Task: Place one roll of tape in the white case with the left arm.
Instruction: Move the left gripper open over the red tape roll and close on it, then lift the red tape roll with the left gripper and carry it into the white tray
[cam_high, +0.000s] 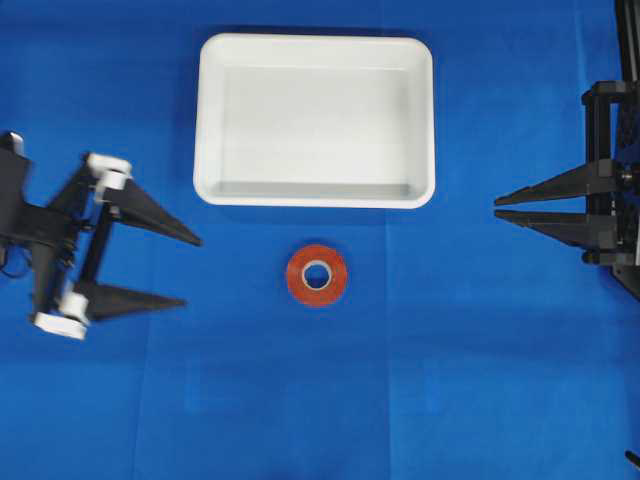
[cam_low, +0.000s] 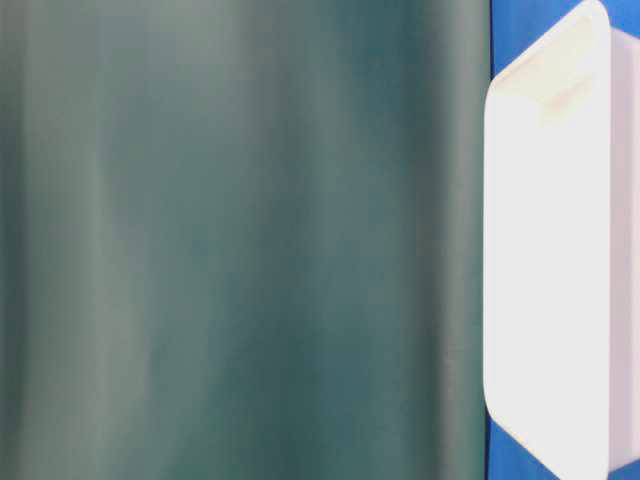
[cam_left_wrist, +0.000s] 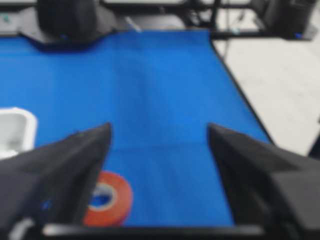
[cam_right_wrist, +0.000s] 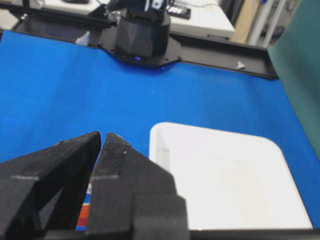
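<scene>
The roll of tape (cam_high: 317, 274), an orange-red ring with a pale core, lies flat on the blue cloth just in front of the white case (cam_high: 315, 200), which holds nothing. My left gripper (cam_high: 192, 271) is open and empty, level with the tape and well to its left, its fingers pointing toward it. In the left wrist view the tape (cam_left_wrist: 112, 200) shows beside the left finger (cam_left_wrist: 75, 165), partly hidden by it. My right gripper (cam_high: 497, 208) is shut and empty at the right edge. A sliver of tape (cam_right_wrist: 84, 212) shows between its fingers.
The table-level view is mostly filled by a blurred green sheet (cam_low: 240, 240), with the case's side (cam_low: 545, 250) at the right. The left arm's base (cam_right_wrist: 142, 35) stands at the far table edge. The case's corner (cam_left_wrist: 20, 125) shows at the left of the left wrist view.
</scene>
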